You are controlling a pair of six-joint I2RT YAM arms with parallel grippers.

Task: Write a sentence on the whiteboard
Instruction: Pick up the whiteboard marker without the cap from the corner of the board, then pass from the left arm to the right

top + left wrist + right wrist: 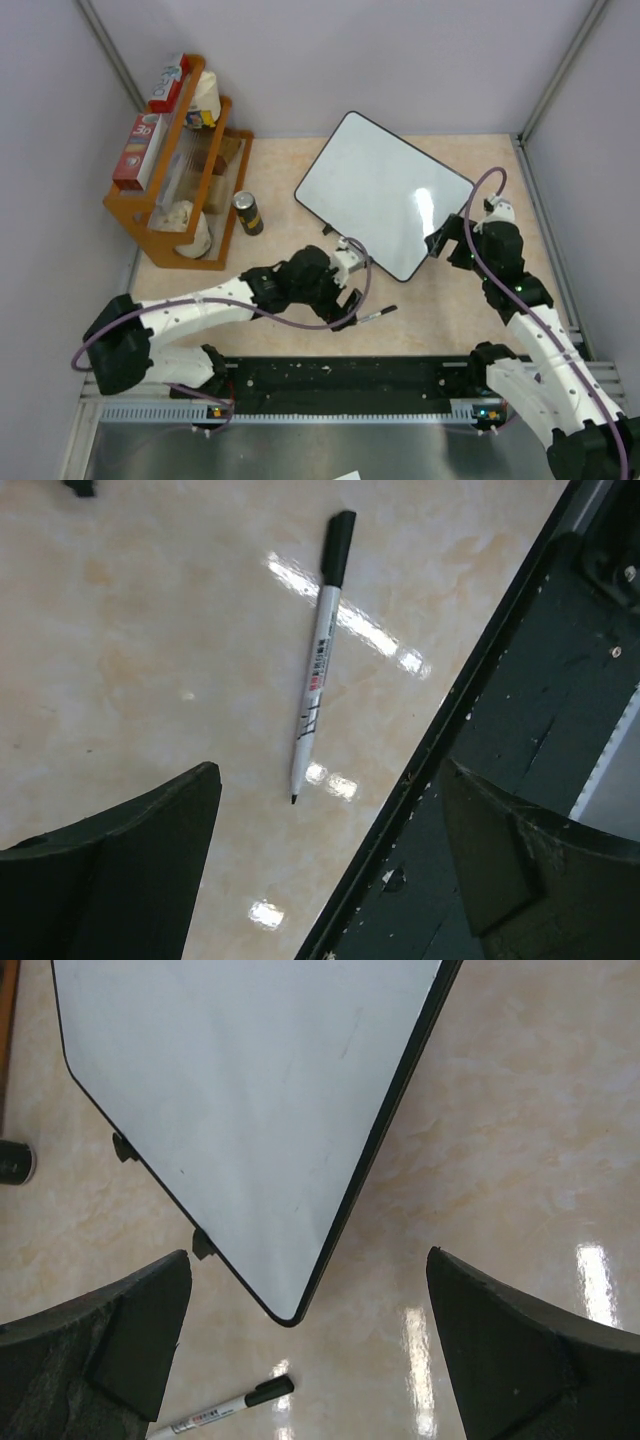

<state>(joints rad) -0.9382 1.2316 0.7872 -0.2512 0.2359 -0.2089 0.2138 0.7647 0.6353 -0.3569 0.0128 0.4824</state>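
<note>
Okay, the whiteboard (pixel 385 195) is lying flat on the beige table (pixel 440 320), turned diagonally, centre-far. Its face is showing plain white with a glare patch, and two small black feet are sitting on its near-left edge. The right gripper (pixel 445 240) is hanging at the board's right corner with its jaws spread wide and nothing between them. In the right wrist view the board's (pixel 250 1110) near corner is sitting between the right gripper's (pixel 308 1255) fingers; cannot tell if it's touching. The right arm is reaching from its base at near right toward the far side, with the wrist turned left at the board.

The left arm is stretching low across the table from near left toward centre, elbow bent. The left gripper (pixel 345 285) is also gaping, gripping nothing, just near of the board's near-left edge.

A wooden rack (pixel 170 215) holding boxes and bags is standing far left, well apart from the board. A black strip (pixel 340 380) is running along the near edge. A dark can (pixel 247 212) is standing upright between rack and board. A marker (pixel 378 313) is lying loose on the table near of the board's corner, just right of the left gripper. In the left wrist view the marker (pixel 318 660) is showing a black end and a bare fine tip, beside the strip (pixel 520 730).
</note>
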